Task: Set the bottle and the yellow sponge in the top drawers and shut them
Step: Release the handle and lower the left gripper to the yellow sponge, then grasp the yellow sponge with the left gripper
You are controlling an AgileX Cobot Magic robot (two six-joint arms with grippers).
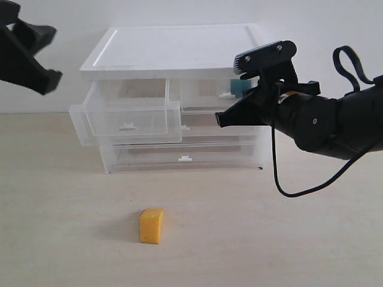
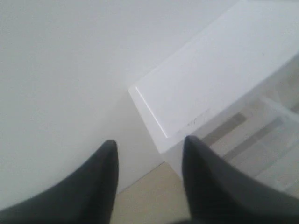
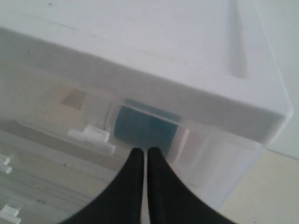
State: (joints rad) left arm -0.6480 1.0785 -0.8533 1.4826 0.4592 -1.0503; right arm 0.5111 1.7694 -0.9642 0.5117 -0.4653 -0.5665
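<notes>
**Target dead ahead, crosswise**

The right gripper (image 3: pixel 141 151) is pinched shut and empty. The bottle (image 3: pixel 147 125) lies just beyond its tips, inside the right top drawer (image 1: pixel 203 95), long axis crosswise. The sponge (image 1: pixel 151 225) sits on the table (image 1: pixel 269 239), well below the spread, empty left gripper (image 2: pixel 149 140). The right arm looks nearer.

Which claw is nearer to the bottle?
Right. The right claw points at the bottle, close before its drawer; the left claw hangs far off, beyond the cabinet's other side.
</notes>
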